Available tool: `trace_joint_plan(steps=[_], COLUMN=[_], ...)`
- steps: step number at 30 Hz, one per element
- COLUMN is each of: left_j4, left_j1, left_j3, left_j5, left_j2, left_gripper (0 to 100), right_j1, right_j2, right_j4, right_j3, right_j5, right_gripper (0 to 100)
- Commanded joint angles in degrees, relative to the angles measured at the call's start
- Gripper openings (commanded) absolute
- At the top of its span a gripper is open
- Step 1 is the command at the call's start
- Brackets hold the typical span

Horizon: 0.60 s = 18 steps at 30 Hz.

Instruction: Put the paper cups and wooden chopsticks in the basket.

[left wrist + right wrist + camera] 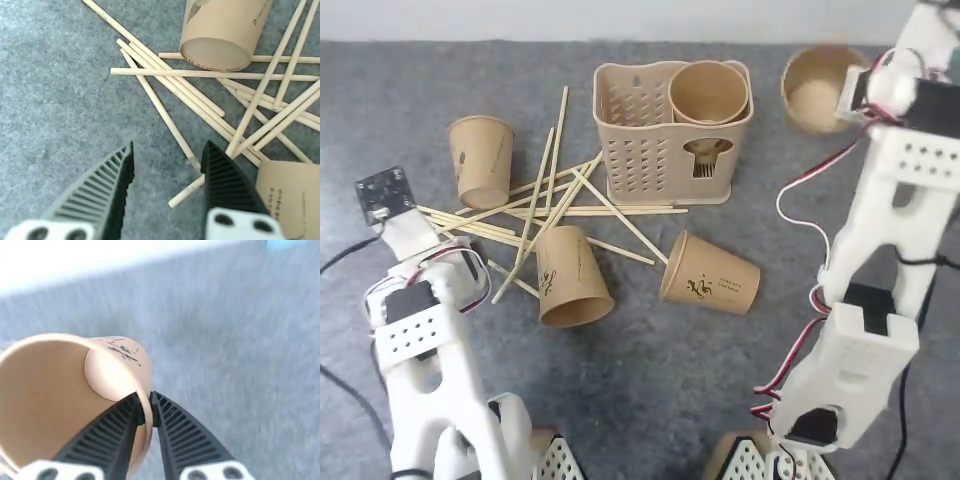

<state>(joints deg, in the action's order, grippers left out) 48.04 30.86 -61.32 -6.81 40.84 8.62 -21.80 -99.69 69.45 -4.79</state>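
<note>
Right end effector (145,400) pinches a paper cup (55,395) by its thin rim near the basket (630,140); it could slip or crumple. Left end effector (168,147) hangs released over scattered chopsticks (200,74).

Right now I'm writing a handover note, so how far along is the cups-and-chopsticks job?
Done: one paper cup stands in the basket. In hand: the right gripper pinches the rim of a second cup, off beside the basket. The left gripper hangs open over the chopsticks, none in the basket. Left: the leftmost cup, the middle cup and the rightmost loose cup on the mat, plus every chopstick.
</note>
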Motion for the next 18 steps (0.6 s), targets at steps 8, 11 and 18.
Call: trace_joint_plan(steps=[8,11,18], left_j4=[-1.58,-1.58,-1.67], left_j1=[0.09,0.09,0.09], left_j3=[-0.22,-0.31,-0.31], left_j5=[-0.53,-0.44,-0.35], left_j2=[0.18,0.18,0.18], left_gripper=[21,21,21], right_j1=[-12.70,-16.84,-20.35], right_j2=[4.44,3.82,3.74], right_j4=[-0.31,-1.63,-2.51], right_j3=[14.42,14.24,6.68], right_j5=[-6.68,-7.30,-7.12], right_gripper=[0.6,0.6,0.6])
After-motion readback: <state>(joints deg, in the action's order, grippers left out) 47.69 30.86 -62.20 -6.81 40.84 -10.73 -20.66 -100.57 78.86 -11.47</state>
